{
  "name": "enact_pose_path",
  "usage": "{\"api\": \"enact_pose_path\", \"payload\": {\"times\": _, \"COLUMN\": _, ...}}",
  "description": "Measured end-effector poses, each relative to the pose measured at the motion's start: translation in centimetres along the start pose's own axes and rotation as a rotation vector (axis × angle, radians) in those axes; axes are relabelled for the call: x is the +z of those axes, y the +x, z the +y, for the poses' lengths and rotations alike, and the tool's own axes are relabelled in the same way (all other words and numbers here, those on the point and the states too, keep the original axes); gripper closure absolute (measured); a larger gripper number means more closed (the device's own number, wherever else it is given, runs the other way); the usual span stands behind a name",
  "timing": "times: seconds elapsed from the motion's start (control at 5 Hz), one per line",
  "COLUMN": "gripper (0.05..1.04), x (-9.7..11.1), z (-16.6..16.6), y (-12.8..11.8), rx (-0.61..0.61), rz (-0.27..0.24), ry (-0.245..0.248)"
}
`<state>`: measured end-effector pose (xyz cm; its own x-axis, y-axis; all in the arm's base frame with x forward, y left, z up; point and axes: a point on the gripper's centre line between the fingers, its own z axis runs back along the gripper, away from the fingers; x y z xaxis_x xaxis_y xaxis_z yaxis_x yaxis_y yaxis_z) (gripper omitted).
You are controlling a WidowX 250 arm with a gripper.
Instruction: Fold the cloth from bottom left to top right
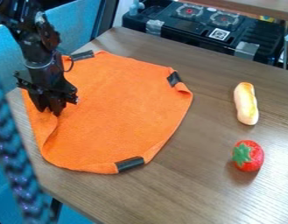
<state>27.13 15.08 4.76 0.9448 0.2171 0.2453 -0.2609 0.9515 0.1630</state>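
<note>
The black gripper (49, 110) hangs down over the left part of the orange cloth (119, 109), its lower end at the cloth's surface near the left edge. The cloth lies mostly spread on the wooden table, with black patches at its top left, upper right and bottom edges. A raised crease runs down from just below the gripper along the lower left side. At the upper right, a small bit of the cloth's edge is curled over. The gripper hides part of the cloth's left side.
Right of the cloth lie a bread-like toy (246, 104) and a red strawberry toy (252, 155) on the brown table (195, 175). A black toy stove (198, 28) stands behind the table. A blurred braided cable (14, 157) crosses the left foreground.
</note>
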Motion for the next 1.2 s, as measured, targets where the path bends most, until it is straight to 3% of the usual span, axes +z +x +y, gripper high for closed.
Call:
{"api": "enact_pose_path", "payload": {"times": 0.2, "gripper": 0.909, "x": 0.1, "z": -0.3, "y": -0.1, "rx": -0.006, "rz": 0.014, "ry": -0.02}}
{"api": "enact_pose_path", "payload": {"times": 0.4, "gripper": 1.017, "x": 0.4, "z": -0.6, "y": -0.1, "rx": -0.002, "rz": 0.027, "ry": -0.047}}
{"api": "enact_pose_path", "payload": {"times": 0.8, "gripper": 1.033, "x": 4.3, "z": -0.8, "y": 2.9, "rx": 0.044, "rz": -0.011, "ry": -0.152}}
{"api": "enact_pose_path", "payload": {"times": 1.2, "gripper": 1.033, "x": 6.8, "z": -4.1, "y": 5.1, "rx": -0.042, "rz": -0.133, "ry": -0.256}}
